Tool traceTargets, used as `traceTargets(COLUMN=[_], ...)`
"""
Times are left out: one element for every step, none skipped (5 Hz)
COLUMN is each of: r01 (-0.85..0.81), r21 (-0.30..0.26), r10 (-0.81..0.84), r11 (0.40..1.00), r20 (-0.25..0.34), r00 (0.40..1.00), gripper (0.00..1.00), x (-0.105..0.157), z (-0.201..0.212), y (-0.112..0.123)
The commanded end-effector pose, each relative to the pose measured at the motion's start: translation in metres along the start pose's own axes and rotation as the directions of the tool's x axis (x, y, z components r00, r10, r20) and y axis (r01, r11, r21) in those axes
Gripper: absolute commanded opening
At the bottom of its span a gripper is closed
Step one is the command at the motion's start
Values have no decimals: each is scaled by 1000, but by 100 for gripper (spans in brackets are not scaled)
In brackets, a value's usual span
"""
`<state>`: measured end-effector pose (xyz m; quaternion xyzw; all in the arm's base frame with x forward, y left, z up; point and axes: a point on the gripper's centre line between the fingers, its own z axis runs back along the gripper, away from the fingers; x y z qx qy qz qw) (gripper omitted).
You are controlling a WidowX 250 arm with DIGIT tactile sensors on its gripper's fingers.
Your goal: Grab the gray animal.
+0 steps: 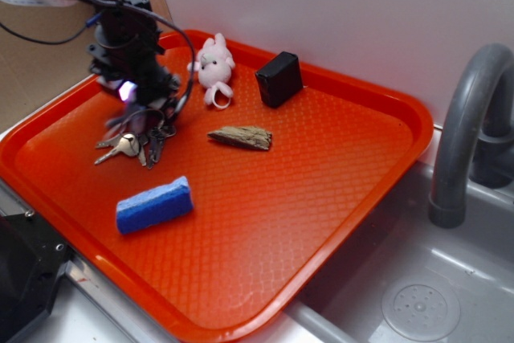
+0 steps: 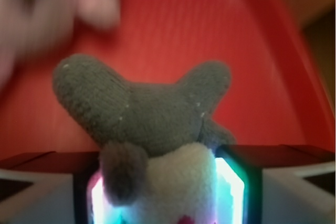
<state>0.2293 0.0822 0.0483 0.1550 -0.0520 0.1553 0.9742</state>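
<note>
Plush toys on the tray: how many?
2. The gray animal sits between the gripper fingers at the orange tray's back-left, mostly hidden in the exterior view. The pink-white bunny lies near the back rim, beside the black box.

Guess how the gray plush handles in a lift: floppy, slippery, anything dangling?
The gray plush looks knitted and soft, so it probably squashes between the gripper pads rather than slipping. Its ears splay loose and will likely flop. The keys hanging off it are likely the heavier part, so expect swinging.
</note>
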Motion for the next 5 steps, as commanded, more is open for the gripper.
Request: traceTargets(r01=[161,223,238,217,245], r21=[-66,-137,-173,-180,-213], r10=[-159,-219,-227,-197,-218], r11=[985,965,956,959,946], r20=[36,45,81,125,144], r00=[987,975,970,972,965], gripper=[0,0,0,0,0], x=[8,1,-1,1,5], z=[131,166,189,204,207], y=[-33,-44,-48,-37,-22])
